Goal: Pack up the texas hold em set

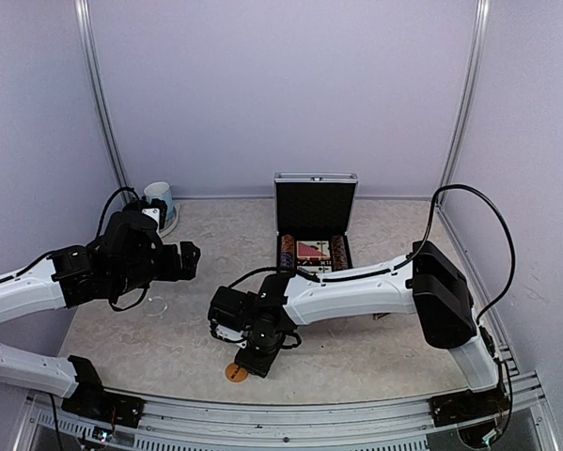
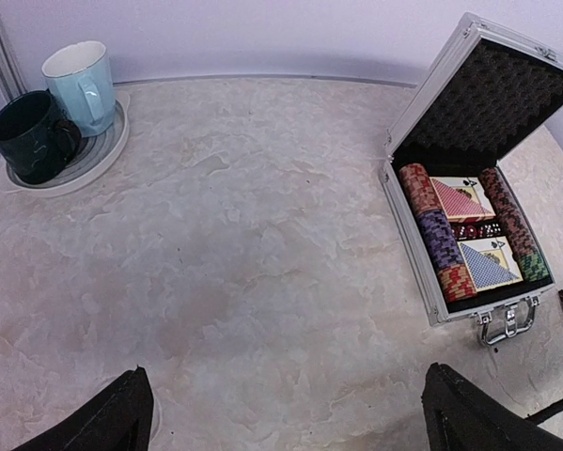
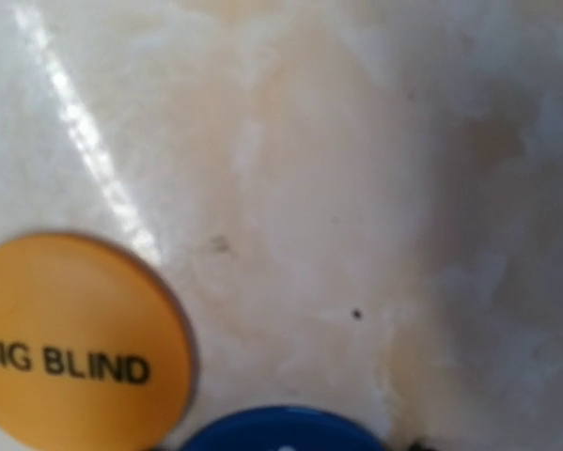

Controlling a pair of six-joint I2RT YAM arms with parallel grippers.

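1. The left tool (image 2: 286, 390) hangs over bare desk (image 2: 243, 235), its fingers (image 2: 121, 413) spread wide and holding nothing.
2. Ahead of it and to its right, the silver case (image 2: 483, 94) lies open, with chip stacks (image 2: 436, 235) and card decks (image 2: 460, 199) inside.
3. The right tool (image 1: 251, 362) points down. It is about half open.
4. Just beneath it, the orange button (image 3: 74, 338) and the blue button (image 3: 281, 430) lie side by side.

"BIG BLIND", black capitals, on orange round button (image 3: 74, 343). Blue round button (image 3: 281, 430) just beside it: cut off by frame edge, nothing legible. Card decks (image 2: 461, 197): print too small to read.
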